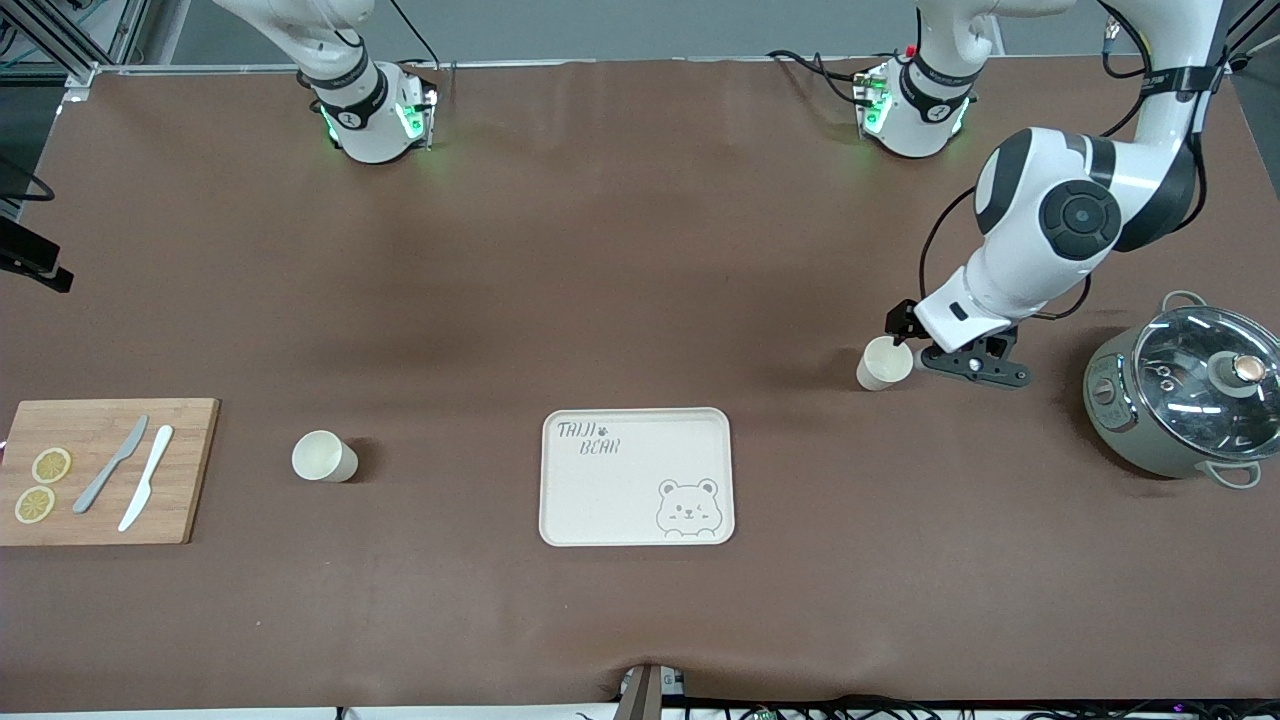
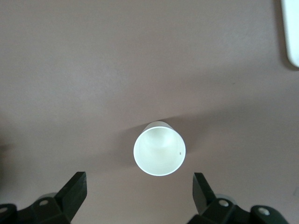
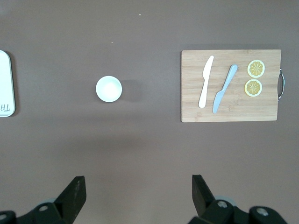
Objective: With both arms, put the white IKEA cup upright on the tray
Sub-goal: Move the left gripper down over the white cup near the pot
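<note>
- The left gripper [image 2: 139, 193] has its jaws spread wide and holds nothing — it hangs well above a white cup [image 2: 159, 149] that stands upright, mouth up, on the brown table [image 1: 640, 250], toward the left arm's end.
- This cup [image 1: 884, 363] stands apart from the tray [image 1: 637, 476], a little farther from the front camera than it.
- The right gripper [image 3: 138, 195] is also wide open and empty; it is high over the table, and the right arm waits.
- A second white cup [image 1: 324, 457] stands upright between the tray and the wooden cutting board [image 1: 190, 470].
- On the board lie a grey knife [image 1: 110, 465], a white knife [image 1: 146, 477] and two lemon slices [image 1: 42, 484].
- A grey pot [image 1: 1180, 400] with a glass lid stands at the left arm's end of the table.
</note>
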Available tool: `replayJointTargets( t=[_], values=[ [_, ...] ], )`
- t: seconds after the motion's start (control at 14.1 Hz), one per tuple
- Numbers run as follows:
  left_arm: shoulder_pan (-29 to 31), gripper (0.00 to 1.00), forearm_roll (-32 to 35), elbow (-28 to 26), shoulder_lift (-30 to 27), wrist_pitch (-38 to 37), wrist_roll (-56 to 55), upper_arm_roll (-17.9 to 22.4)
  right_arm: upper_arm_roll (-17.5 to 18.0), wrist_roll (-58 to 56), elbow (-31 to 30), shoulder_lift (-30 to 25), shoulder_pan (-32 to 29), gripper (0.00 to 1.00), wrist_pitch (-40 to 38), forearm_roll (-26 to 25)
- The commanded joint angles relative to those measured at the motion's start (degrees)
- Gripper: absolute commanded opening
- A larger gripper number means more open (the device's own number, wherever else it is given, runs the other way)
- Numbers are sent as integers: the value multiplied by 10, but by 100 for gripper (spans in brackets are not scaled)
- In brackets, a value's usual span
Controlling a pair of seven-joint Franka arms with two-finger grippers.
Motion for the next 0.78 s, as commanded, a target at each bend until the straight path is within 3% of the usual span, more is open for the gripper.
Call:
replayJointTargets(
  t=[0.0,0.71],
  values=[
    [21,100,7,-64,-15,77,4,-8,0,-8,-1,8,9,100,6,0],
    [30,100,6,-70,58,131,6,-8,-1,-5,-6,148,31,100,137,2]
  ],
)
